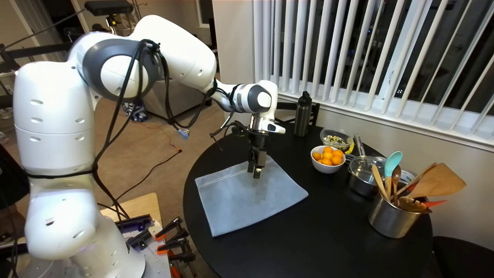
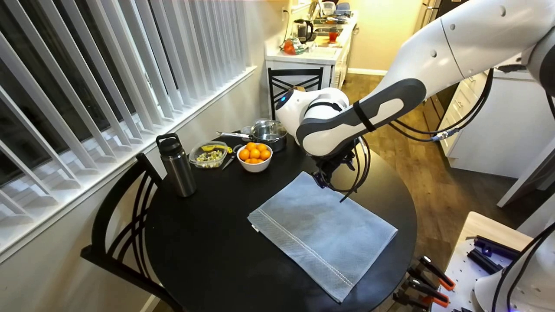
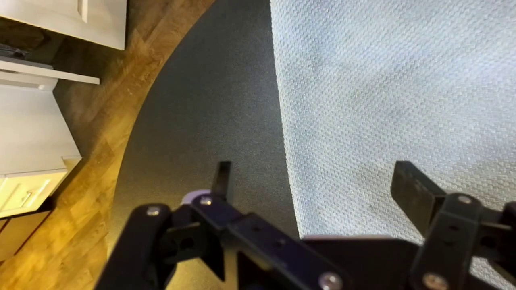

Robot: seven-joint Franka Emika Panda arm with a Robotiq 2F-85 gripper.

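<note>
Right, I have the gripper point(image 3: 314, 171) released: in the wrist view its fingers point(image 3: 413, 193) stand wide apart, with nothing grasped between them. The grey-blue cloth point(image 3: 371, 104) lies flat and takes up most of the right half of that frame. Its plain edge runs almost straight from top centre down to the lower middle, where the gripper's body hides it.

That edge is the relation that matters to me, because it passes between the two fingers. The one at lower left is over the black table point(image 3: 201, 121), the one at lower right is over the cloth, so the spread crosses the edge rather than following it. From the gripper, then, the fabric lies toward the right of the wrist frame.

In an exterior view the cloth's long axis slants from upper left to lower right, along the stitched seam point(image 2: 303, 246); the gripper is near the side opposite that seam. The fingertips look to be above the fabric, though I can't judge the gap.

In both exterior views the white bowl point(image 1: 326, 168) of oranges point(image 1: 328, 156) and the steel bottle point(image 1: 302, 120) stand apart from the cloth.
</note>
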